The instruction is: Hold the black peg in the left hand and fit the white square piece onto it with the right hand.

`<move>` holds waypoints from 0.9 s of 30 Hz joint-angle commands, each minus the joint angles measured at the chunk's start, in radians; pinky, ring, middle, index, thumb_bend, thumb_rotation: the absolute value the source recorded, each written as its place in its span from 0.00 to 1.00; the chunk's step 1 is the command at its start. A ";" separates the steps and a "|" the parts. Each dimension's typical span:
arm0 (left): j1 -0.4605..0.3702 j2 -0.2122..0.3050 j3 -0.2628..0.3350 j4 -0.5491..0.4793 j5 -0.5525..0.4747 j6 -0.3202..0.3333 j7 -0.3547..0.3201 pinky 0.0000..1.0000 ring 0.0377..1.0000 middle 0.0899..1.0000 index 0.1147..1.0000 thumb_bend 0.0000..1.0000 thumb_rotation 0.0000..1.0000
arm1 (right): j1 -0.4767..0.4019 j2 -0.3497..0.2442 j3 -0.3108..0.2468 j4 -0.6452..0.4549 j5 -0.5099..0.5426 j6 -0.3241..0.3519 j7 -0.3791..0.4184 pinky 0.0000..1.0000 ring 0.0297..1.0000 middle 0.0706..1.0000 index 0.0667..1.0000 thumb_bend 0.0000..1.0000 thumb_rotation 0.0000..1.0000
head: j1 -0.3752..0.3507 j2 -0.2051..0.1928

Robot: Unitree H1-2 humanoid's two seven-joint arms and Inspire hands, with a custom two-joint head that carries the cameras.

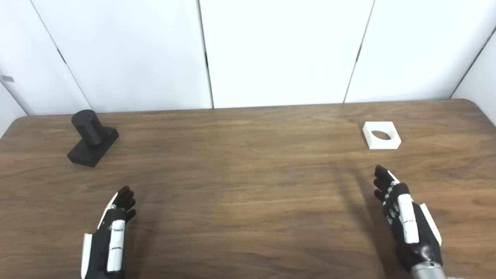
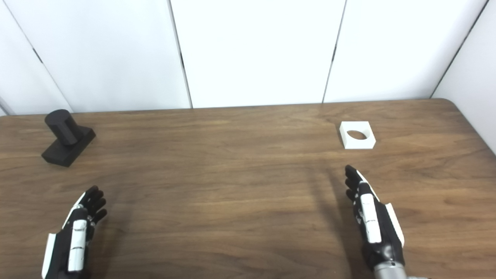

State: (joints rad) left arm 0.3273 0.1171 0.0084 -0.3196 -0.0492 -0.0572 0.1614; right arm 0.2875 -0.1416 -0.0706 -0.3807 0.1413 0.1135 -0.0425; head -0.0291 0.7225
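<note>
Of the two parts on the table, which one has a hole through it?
The white square piece, far right, ahead of the right hand. The black peg, far left, is a solid cylinder on a base.

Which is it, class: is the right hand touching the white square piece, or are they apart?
Apart. The left eye view shows bare wooden table between the right hand and the white square piece.

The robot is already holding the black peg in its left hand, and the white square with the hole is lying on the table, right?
Not quite. The left hand holds nothing; the black peg stands on the table, far left, apart from it, as the left eye view shows. The white square piece does lie on the table.
</note>
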 commanded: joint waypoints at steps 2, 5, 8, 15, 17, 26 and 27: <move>0.007 -0.064 0.002 -0.018 0.011 -0.042 0.005 0.89 0.89 0.88 0.87 0.61 0.89 | -0.001 0.027 -0.006 -0.033 0.002 -0.035 0.005 0.96 0.95 0.94 0.90 0.42 1.00 | 0.000 0.002; 0.008 -0.067 0.002 -0.018 0.013 -0.049 0.007 0.87 0.89 0.88 0.86 0.60 0.88 | 0.000 0.024 -0.007 -0.035 0.002 -0.034 0.006 0.96 0.95 0.94 0.90 0.42 1.00 | 0.001 0.004; 0.011 -0.068 0.000 -0.022 0.018 -0.042 0.008 0.88 0.89 0.88 0.86 0.61 0.89 | 0.001 0.023 -0.009 -0.039 0.007 -0.033 0.007 0.96 0.94 0.94 0.91 0.41 1.00 | 0.004 0.003; 0.015 -0.075 -0.010 -0.015 0.037 -0.055 0.013 0.88 0.89 0.88 0.86 0.62 0.89 | 0.003 0.019 -0.018 -0.027 0.011 -0.041 0.008 0.92 0.92 0.92 0.91 0.43 1.00 | 0.100 -0.020; 0.017 -0.080 -0.022 -0.005 0.039 -0.079 0.010 0.88 0.90 0.89 0.87 0.61 0.87 | 0.006 0.014 -0.025 -0.025 0.018 -0.046 0.012 0.95 0.93 0.93 0.91 0.44 1.00 | 0.154 -0.035; 0.021 -0.110 -0.089 0.055 0.106 -0.161 0.040 0.83 0.87 0.88 0.88 0.59 0.85 | 0.007 -0.014 -0.055 0.026 0.059 -0.088 0.062 1.00 0.97 0.96 0.94 0.42 1.00 | 0.335 -0.140; 0.021 -0.113 -0.094 0.060 0.110 -0.163 0.044 0.83 0.87 0.88 0.88 0.61 0.84 | 0.008 -0.017 -0.057 0.029 0.062 -0.088 0.066 1.00 0.98 0.97 0.95 0.45 1.00 | 0.344 -0.145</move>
State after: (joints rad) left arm 0.3252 0.1099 -0.0774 -0.2575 0.0399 -0.1750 0.1871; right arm 0.2999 -0.1515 -0.1147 -0.3416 0.1912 0.0632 0.0100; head 0.3144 0.5768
